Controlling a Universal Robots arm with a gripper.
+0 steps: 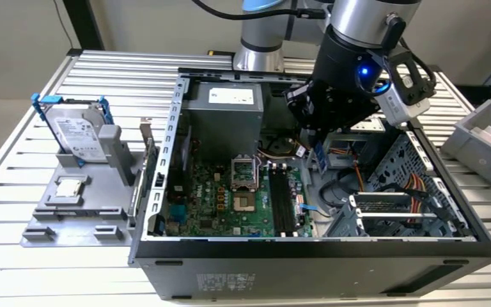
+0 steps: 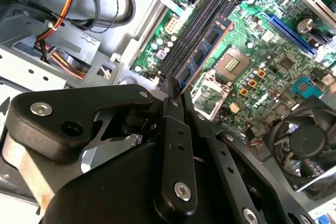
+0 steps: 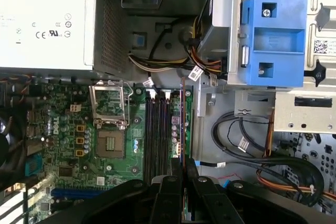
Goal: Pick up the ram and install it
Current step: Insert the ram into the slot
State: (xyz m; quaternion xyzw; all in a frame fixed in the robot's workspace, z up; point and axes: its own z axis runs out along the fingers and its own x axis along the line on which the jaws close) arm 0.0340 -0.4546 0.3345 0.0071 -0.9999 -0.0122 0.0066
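In the second wrist view the gripper (image 2: 176, 92) has its fingers pressed together on the ram (image 2: 207, 51), so the stick is picked up. The ram runs out from the fingertips, straight away from the tool, and it stands on its thin edge over the board (image 2: 252, 43). Its long axis follows the same line as the black slots (image 2: 193, 34), which lie ahead of the fingers and below them. Here the ram shows just beside the slots, on the side of the socket (image 2: 231, 64). In the first wrist view it shows on their other side, toward the blue cage (image 3: 273, 30). From this I judge that it hangs above the slots and is not yet seated. Which slot it is over I cannot tell. In the exterior view the gripper's tips are at about the height of the open case's rim.
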